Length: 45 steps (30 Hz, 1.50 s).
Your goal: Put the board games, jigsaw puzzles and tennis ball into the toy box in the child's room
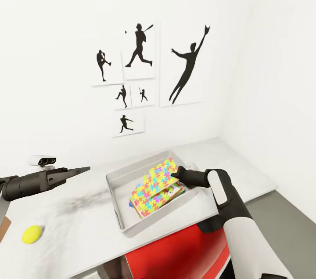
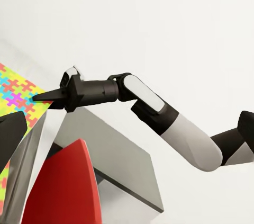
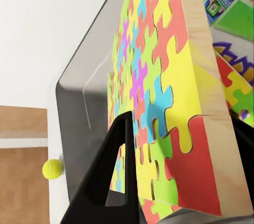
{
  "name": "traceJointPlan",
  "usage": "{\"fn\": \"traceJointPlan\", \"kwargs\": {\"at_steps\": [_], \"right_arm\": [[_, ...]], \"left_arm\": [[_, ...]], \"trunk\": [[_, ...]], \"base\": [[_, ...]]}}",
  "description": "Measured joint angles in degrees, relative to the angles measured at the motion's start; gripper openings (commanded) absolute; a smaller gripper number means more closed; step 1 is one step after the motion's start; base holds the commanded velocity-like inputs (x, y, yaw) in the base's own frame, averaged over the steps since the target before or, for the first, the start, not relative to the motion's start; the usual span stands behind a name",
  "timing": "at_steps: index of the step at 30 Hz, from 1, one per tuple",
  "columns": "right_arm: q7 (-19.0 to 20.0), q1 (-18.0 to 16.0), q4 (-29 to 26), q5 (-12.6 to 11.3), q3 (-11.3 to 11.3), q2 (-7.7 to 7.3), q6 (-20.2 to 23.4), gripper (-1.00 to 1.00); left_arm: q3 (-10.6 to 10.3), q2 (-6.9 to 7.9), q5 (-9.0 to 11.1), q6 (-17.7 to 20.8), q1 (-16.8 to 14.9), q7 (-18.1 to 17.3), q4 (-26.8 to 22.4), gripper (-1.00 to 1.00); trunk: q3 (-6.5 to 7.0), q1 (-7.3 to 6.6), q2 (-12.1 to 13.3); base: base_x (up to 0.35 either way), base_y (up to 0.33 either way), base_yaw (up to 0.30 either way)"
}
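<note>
Your right claw (image 1: 179, 174) gripped jigsaw puzzle (image 1: 154, 183) by right edge, square tilted over toy box (image 1: 115, 191), lower edge down inside. Beneath it in toy box: board games (image 1: 174, 189), second puzzle apparently stacked there. Step in hand, by my reading: lowering puzzle into toy box. Next move called for opening fingers, lifting clear of rim. Your left claw (image 1: 81, 169) hung left of toy box, fingers wide open, empty. Tennis ball (image 1: 32, 234) lay on desk (image 1: 79, 230), well left of toy box; likely last toy.
</note>
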Motion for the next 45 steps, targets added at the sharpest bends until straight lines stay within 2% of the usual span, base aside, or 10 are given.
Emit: {"fn": "traceJointPlan", "kwargs": {"at_steps": [19,41,42,45], "right_arm": [[0.01,0.03,-0.12,-0.06,0.01,0.24,-0.31,-1.00],[0.00,0.04,-0.29,-0.06,0.01,0.55,-0.35,-1.00],[0.00,0.04,-0.30,-0.05,0.01,0.55,-0.35,1.00],[0.01,0.02,-0.29,0.02,0.00,0.55,-0.36,1.00]], "left_arm": [[-0.09,0.00,0.00,0.00,0.00,0.00,0.02,1.00],[-0.09,0.00,0.00,0.00,0.00,0.00,0.06,1.00],[-0.09,0.00,0.00,0.00,0.00,0.00,0.07,1.00],[-0.09,0.00,0.00,0.00,0.00,0.00,0.08,1.00]], "trunk": [[-1.73,0.00,-0.01],[-1.84,0.00,-0.01],[-1.84,0.00,-0.01],[-1.84,0.00,-0.01]], "base": [[0.000,0.000,0.001],[0.000,0.000,0.000],[0.000,0.000,0.000],[0.000,0.000,0.000]]}}
